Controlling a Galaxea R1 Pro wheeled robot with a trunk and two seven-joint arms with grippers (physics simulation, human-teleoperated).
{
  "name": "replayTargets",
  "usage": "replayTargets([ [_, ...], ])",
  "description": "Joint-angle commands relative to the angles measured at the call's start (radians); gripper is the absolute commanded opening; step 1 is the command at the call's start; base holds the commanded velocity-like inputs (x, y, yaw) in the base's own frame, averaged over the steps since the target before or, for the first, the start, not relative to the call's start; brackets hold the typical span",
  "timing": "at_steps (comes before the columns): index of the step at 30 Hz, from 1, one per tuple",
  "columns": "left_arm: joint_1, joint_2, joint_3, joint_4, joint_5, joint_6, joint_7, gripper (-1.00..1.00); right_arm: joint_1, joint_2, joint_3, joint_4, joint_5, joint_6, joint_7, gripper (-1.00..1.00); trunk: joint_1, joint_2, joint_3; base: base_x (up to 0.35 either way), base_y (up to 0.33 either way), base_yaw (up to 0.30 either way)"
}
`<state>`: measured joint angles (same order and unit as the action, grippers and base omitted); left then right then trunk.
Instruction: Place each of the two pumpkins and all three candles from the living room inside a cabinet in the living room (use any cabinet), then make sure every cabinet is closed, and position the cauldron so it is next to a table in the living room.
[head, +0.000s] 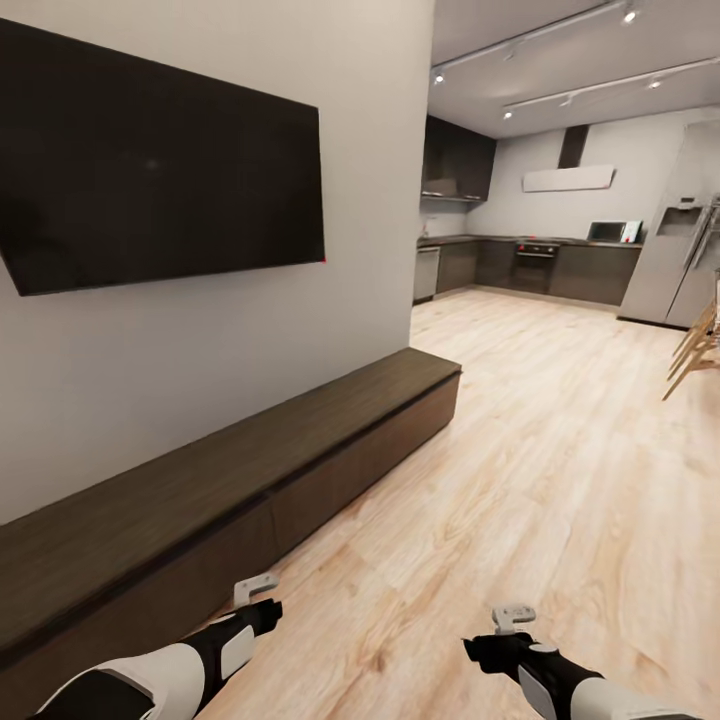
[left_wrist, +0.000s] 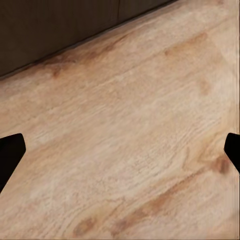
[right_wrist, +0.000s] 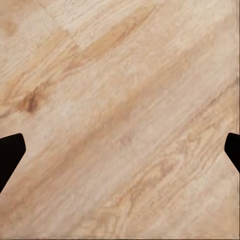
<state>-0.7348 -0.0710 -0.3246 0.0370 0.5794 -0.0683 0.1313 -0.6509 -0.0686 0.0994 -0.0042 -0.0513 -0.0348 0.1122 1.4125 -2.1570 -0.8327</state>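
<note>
Facing along the wall, I had the long, low, dark brown wooden cabinet (head: 230, 480) just ahead of my left gripper (left_wrist: 120, 150), its flat top running away under the black wall-mounted television screen (head: 160, 160). Both my sets of jaws stood wide apart and empty, the left fingertips (left_wrist: 10, 155) and those of my right gripper (right_wrist: 120, 150) spread over bare light wooden plank floor (head: 520, 480). The cabinet's foot ran close beyond my left jaws, a dark panel seam meeting the planks there.

I judged the cabinet stiff and heavy, nothing to lift; its plain door fronts showed no handles, so any hold would have to come at a panel edge or seam, and the smooth faces looked likely to slip under a flat fingertip. I could not tell from here which way the doors swung. All of them looked shut.

Room lay open beyond my right jaws: wide floor reached to the dark kitchen cupboards (head: 520, 265) and the grey refrigerator (head: 680, 240), with wooden chair legs (head: 695, 350) off at the far right. The cabinet's front edge was what my left arm had to mind.
</note>
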Motion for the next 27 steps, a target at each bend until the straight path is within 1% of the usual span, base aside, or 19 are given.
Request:
replayTargets([
  [1,-0.001,-0.001,-0.008,0.004,0.007,-0.006,0.001,1.00,0.001,-0.001,0.008,0.001,-0.005,-0.004,0.003,1.00,-0.004,0.007,0.003,0.000,0.000,-0.233],
  [7,-0.001,-0.003,-0.008,0.004,0.013,-0.007,0.000,1.00,0.014,-0.003,0.007,0.002,-0.005,-0.004,0.010,1.00,-0.027,0.049,0.029,0.000,0.000,-0.231],
  [9,-0.001,-0.008,-0.008,0.004,0.015,-0.007,0.000,1.00,0.035,-0.006,0.007,0.003,-0.005,-0.004,0.010,1.00,-0.035,0.063,0.038,0.000,0.000,-0.231],
  [13,0.002,-0.012,-0.008,0.004,0.016,-0.007,-0.001,1.00,0.059,-0.012,0.007,0.002,-0.005,-0.004,0.012,1.00,-0.050,0.091,0.055,0.000,0.000,-0.231],
  [27,0.005,-0.005,-0.008,0.006,0.016,-0.001,-0.001,1.00,0.065,-0.013,0.008,0.001,-0.003,-0.004,0.011,1.00,-0.104,0.189,0.115,0.000,0.000,-0.231],
])
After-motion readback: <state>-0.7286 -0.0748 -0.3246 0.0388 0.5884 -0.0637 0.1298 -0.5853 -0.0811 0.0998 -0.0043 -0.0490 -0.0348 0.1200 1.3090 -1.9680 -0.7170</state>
